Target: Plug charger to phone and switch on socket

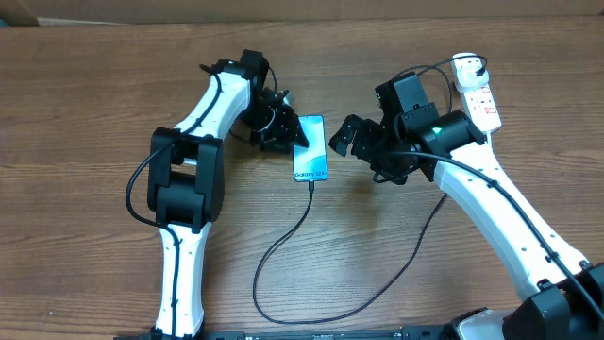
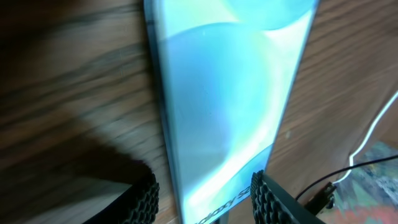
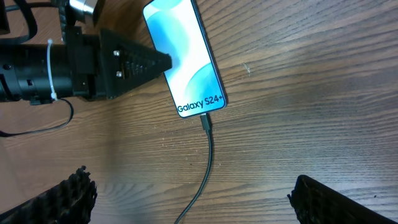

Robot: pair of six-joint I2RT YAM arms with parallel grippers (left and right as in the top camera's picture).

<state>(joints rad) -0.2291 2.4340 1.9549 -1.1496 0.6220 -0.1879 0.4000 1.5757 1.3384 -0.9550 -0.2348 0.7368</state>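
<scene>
Overhead, I see the phone (image 1: 310, 148) lying flat and screen up on the wooden table (image 1: 85, 113), between my two grippers. The charger cable (image 1: 283, 241) has its tip seated in the phone's near end, below the Galaxy S24+ lettering. From there it loops toward the near edge and runs right until I lose it behind the right arm. The power strip (image 1: 478, 94) lies at the far right, well apart from the phone. The left gripper (image 1: 288, 132) sits at the phone's left edge, jaws partly open. Its pads (image 2: 142, 200) are over the left part of the phone with a gap showing, gripping nothing. The right gripper (image 1: 340, 140) hovers just right of the phone, spread wide and empty. I cannot tell how the strip's switch stands.
</scene>
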